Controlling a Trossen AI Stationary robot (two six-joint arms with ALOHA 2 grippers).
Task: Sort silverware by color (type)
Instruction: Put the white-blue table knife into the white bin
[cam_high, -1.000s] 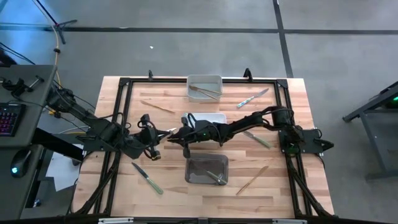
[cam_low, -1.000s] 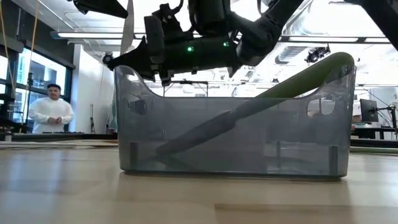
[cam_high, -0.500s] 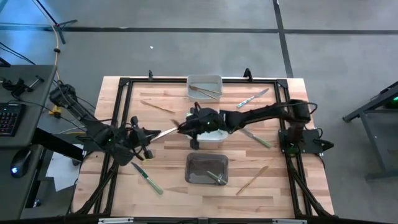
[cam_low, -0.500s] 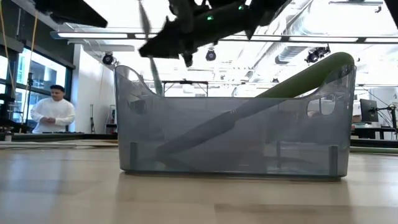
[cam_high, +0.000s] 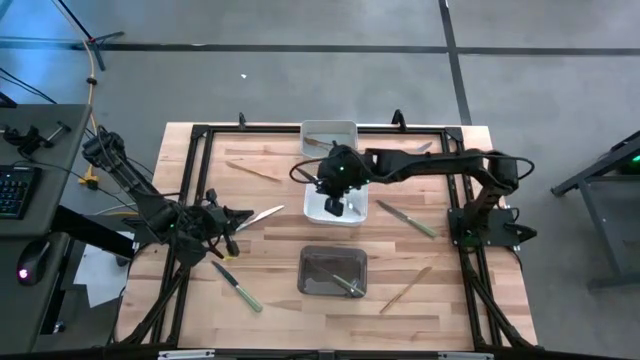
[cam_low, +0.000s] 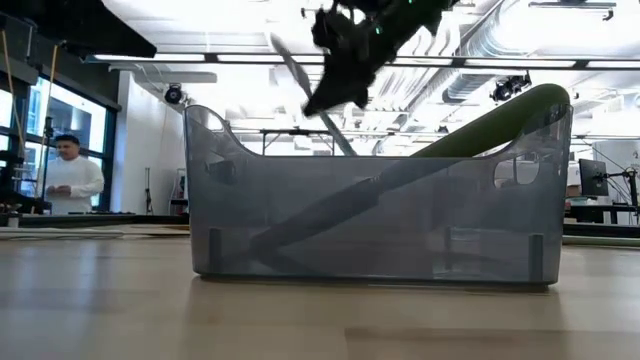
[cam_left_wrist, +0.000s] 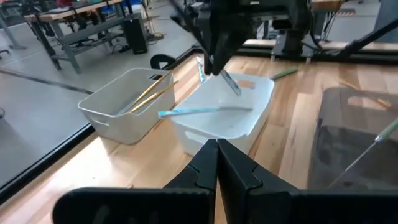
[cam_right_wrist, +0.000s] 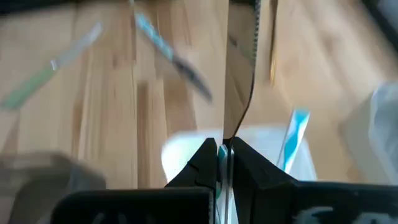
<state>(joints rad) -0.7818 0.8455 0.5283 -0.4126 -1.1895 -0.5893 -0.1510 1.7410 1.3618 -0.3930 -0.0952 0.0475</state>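
My right gripper (cam_high: 335, 205) hovers over the middle white bin (cam_high: 352, 213), shut on a knife (cam_right_wrist: 239, 81) with a light blue handle and a serrated grey blade. Another blue-handled piece (cam_left_wrist: 205, 111) leans on that bin's rim. My left gripper (cam_left_wrist: 217, 144) is shut and empty, over the table's left part (cam_high: 232, 220). A pale utensil (cam_high: 264, 213) lies on the table just ahead of it. The far white bin (cam_high: 330, 131) holds tan-handled pieces (cam_left_wrist: 149, 92). In the grey bin (cam_high: 333, 272), a green-handled piece (cam_low: 500, 115) leans on the rim. My right gripper pinches the knife by its light blue handle (cam_right_wrist: 220, 155) between the two fingers, coming from above. The blade sticks out past the fingertips and slants up, away from the bin (cam_left_wrist: 231, 84). The knife is lifted clear of the bin.
Loose silverware lies on the table: a tan piece (cam_high: 253, 170) far left, a green knife (cam_high: 237, 286) near left, a green knife (cam_high: 408, 220) right of the middle bin, a tan piece (cam_high: 405, 290) near right. A dark frame (cam_high: 200, 135) rims the table. A person (cam_low: 70, 182) stands beyond.
My right gripper has carried the knife from beside my left gripper, left of centre, toward the far right, and now holds it over the middle white bin, turned about. My left gripper has drawn back toward the table's left edge.
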